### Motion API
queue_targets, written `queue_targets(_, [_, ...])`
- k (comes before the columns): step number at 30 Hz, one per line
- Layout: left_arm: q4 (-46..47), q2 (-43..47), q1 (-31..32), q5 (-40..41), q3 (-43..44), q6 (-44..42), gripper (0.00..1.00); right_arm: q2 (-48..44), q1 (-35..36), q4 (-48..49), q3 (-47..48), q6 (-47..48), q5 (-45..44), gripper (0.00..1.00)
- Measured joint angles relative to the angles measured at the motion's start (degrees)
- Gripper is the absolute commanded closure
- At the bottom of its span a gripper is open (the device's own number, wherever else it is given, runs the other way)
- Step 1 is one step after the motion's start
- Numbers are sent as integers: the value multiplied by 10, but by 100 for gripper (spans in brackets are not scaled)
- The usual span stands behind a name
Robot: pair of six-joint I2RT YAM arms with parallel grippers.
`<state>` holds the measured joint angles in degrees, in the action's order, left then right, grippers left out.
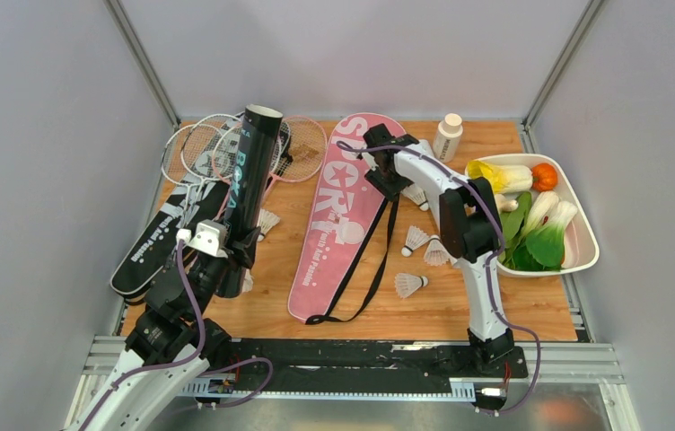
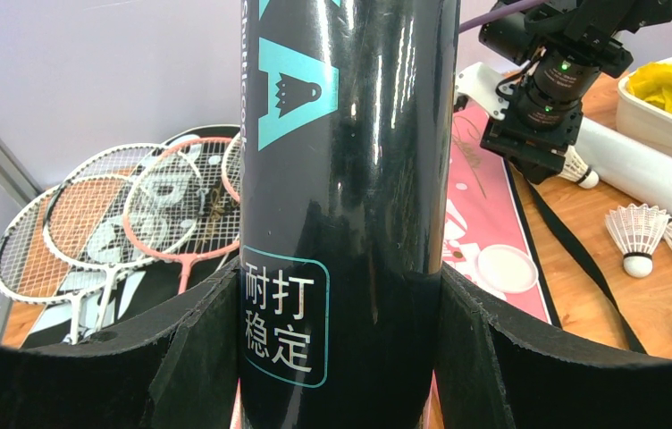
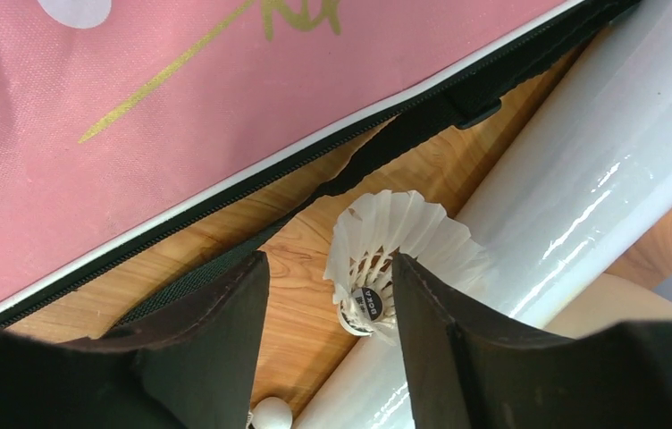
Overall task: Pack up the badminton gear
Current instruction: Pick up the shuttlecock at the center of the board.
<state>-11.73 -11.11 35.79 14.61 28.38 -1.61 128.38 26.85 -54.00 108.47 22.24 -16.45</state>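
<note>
Two pincers: left pincer pinching black tube; right pincer spread, shuttlecock between its jaws.

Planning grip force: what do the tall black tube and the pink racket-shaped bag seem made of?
The tall black tube: glossy plastic or coated card, judging by streaked highlights. The pink racket-shaped bag: matte woven fabric, fine weave visible, zip edge.

Shuttlecock is boxed in: white tube just beside it, pink bag edge near the other side, with a narrow wood gap between. Tilted black tube overhangs the rackets. Front table is passable, apart from the loose shuttlecocks and black strap.
</note>
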Motion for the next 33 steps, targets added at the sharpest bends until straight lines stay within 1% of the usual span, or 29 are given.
queue_targets(8, [0, -2, 0, 0, 0, -1, 100, 0, 0, -7, -6, 2, -2, 70])
queue_targets(13, [0, -2, 0, 0, -1, -2, 100, -11, 0, -23, -18, -6, -6, 96])
queue_targets(14, [0, -2, 0, 0, -2, -2, 100, -15, 0, -27, -18, -7, -6, 99])
queue_targets(21, [0, -3, 0, -2, -3, -3, 100, -70, 1, -34, -23, -23, 4, 100])
queue_targets(25, [4, -3, 0, -22, -7, -3, 100, -110, 2, -32, -19, -38, 15, 100])
queue_targets(30, [20, -8, 0, -87, -25, -12, 100, -170, 7, -15, -6, -75, 37, 100])
queue_targets(33, [29, -17, 0, -145, -37, -24, 100, -226, 8, 10, -3, -109, 67, 100])
